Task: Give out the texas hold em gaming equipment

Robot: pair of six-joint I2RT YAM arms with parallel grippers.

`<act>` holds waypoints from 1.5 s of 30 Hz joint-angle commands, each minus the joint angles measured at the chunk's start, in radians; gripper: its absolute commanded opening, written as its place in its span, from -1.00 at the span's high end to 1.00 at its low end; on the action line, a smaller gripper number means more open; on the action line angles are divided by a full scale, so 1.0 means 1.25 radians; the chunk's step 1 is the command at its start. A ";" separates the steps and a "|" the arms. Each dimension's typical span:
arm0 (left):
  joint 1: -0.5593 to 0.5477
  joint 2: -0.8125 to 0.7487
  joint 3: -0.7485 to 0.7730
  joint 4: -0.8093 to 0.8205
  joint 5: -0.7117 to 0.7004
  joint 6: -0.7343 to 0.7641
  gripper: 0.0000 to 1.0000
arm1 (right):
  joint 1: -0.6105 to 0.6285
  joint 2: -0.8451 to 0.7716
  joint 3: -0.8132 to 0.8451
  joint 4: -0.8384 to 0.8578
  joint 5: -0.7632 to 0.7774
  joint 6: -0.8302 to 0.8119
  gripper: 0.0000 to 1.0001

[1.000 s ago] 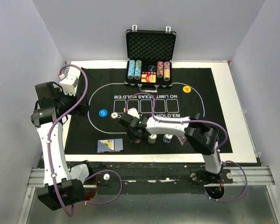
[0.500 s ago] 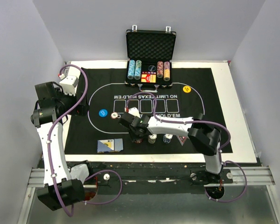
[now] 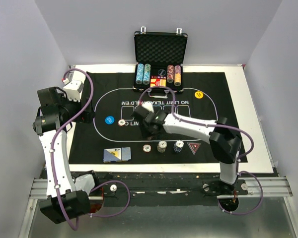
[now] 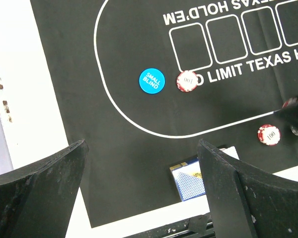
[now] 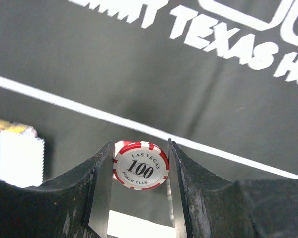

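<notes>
Right pincer (image 5: 140,151): clenched on a red-and-white "100" chip (image 5: 141,172). The chip faces the wrist camera and is pinched edge to edge between the two fingers, well clear of the black mat (image 5: 154,74) below. A second red-white rim shows just behind its upper left edge; I cannot tell whether that is another chip. The mat's white oval line crosses behind the held chip. Overhead, this pincer hangs at the centre of the frame over the printed lettering, with its arm reaching in from the lower right. Below it, along the mat's lower edge, is a row of chips (image 3: 161,147) in three spots, single or stacked I cannot tell. The red triangular marker (image 3: 193,146) lies just right of the row. All of these are apart from the pincer. The blue-backed cards (image 3: 117,154) lie at the lower left, at the mat's bottom edge. The blue button (image 3: 109,119) sits left of centre, with a lone chip (image 3: 121,122) just to its right, between the button and the right pincer. The yellow button (image 3: 198,94) is at the upper right of the oval. Left pincer (image 4: 141,146): released, fingers spread wide with nothing between them, over the left part of the mat. The open black case (image 3: 160,49) stands at the top edge of the mat on the white desk (image 3: 253,109).
</notes>
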 commanded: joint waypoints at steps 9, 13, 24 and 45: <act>0.004 -0.020 0.007 -0.012 -0.018 0.017 -0.98 | -0.427 -0.080 -0.056 0.027 0.041 -0.098 0.24; 0.005 -0.019 0.011 -0.015 -0.020 0.019 -0.98 | -0.544 -0.054 -0.058 0.051 0.035 -0.097 0.26; 0.005 -0.023 0.009 -0.020 -0.025 0.032 -0.98 | -0.725 0.065 -0.001 0.078 0.078 -0.066 0.28; 0.005 -0.014 0.016 -0.036 -0.007 0.043 -0.98 | -0.678 -0.029 -0.013 0.103 0.124 -0.068 -0.68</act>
